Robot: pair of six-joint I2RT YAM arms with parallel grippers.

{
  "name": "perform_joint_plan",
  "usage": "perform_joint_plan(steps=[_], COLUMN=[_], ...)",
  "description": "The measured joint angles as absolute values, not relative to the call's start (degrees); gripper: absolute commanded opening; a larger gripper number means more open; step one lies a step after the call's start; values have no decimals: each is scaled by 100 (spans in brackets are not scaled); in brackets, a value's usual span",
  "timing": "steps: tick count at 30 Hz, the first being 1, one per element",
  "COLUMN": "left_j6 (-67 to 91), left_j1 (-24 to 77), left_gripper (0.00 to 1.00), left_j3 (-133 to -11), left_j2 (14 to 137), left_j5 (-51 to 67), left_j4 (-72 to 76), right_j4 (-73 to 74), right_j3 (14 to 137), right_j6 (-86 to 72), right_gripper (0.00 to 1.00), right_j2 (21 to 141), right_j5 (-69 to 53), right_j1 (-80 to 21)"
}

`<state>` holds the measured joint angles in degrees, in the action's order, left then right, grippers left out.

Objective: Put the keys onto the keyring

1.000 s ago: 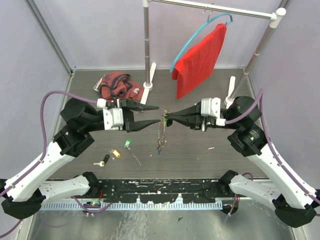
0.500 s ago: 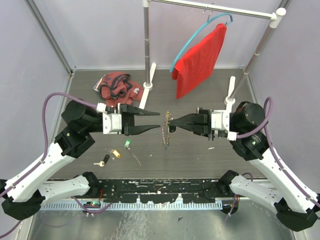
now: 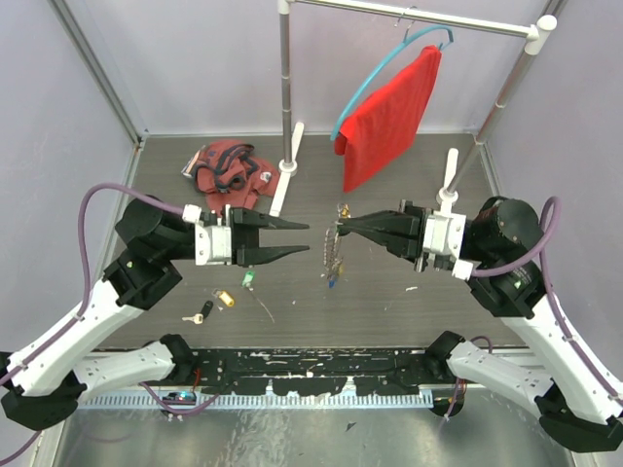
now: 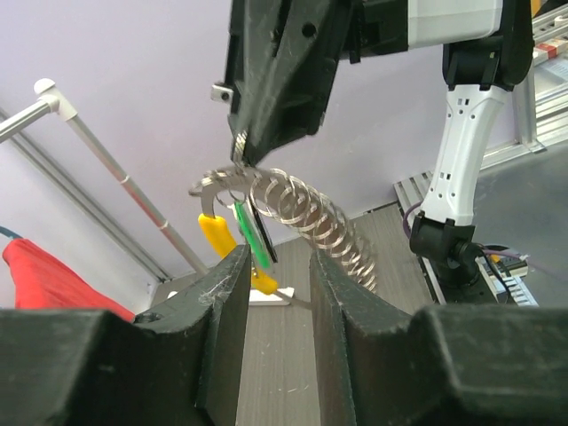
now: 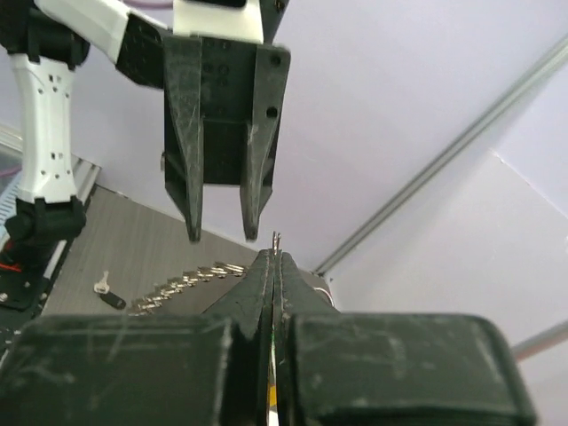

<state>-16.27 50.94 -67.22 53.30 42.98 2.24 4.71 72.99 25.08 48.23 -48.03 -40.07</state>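
My right gripper [image 3: 340,230] is shut on the silver keyring [image 4: 240,151] and holds it above the table. A chain of silver rings [image 3: 336,261] hangs from it, with a yellow-headed key [image 4: 216,234] and a green-headed key [image 4: 249,232] on it. My left gripper [image 3: 308,238] is open and empty, its tips a short way left of the ring. In the left wrist view its fingers [image 4: 227,293] frame the hanging keys. Loose on the table lie a green key [image 3: 248,280], a yellow key [image 3: 225,299] and a black key [image 3: 202,313]. In the right wrist view my right gripper [image 5: 274,257] pinches the ring edge.
A crumpled red cloth [image 3: 229,167] lies at the back left. A red shirt [image 3: 389,117] hangs on a blue hanger from the clothes rack, whose pole [image 3: 285,88] stands at the back centre. A black strip [image 3: 311,365] runs along the near edge.
My right gripper has carried the keyring and chain a little to the right while its arm swung outward. My left gripper has lowered slightly and stays open.
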Motion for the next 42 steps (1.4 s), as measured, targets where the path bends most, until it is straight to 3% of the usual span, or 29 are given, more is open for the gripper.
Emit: perform_joint_plan(steps=[6,12,23,33,38,42], left_j6=[-1651,-1717,-1935,-1929,-1441,-696], left_j1=[5094,5094,5094,5094,5098,5100], left_gripper=[39,38,39,58,58,67], left_j3=[-6619,-6619,-6523,-6353,-6248,-6173], left_j2=[5188,5087,4788,4641,4650,4665], left_j5=[4248,4154,3946,3417,2324,1052], left_j4=[123,-62,-561,-1114,-1496,-1925], right_j4=[701,1726,2781,3057,3264,3345], right_j3=[6626,7279,7476,7481,7537,7542], right_j6=[3848,5651,7542,8162,8246,7856], right_gripper=[1,1,1,1,1,1], right_j2=[4453,4871,5142,5166,5175,5188], right_j5=[-5000,-5621,-6173,-6261,-6084,-5730], right_j1=[-4005,-4007,-4005,-4005,-4007,-4007])
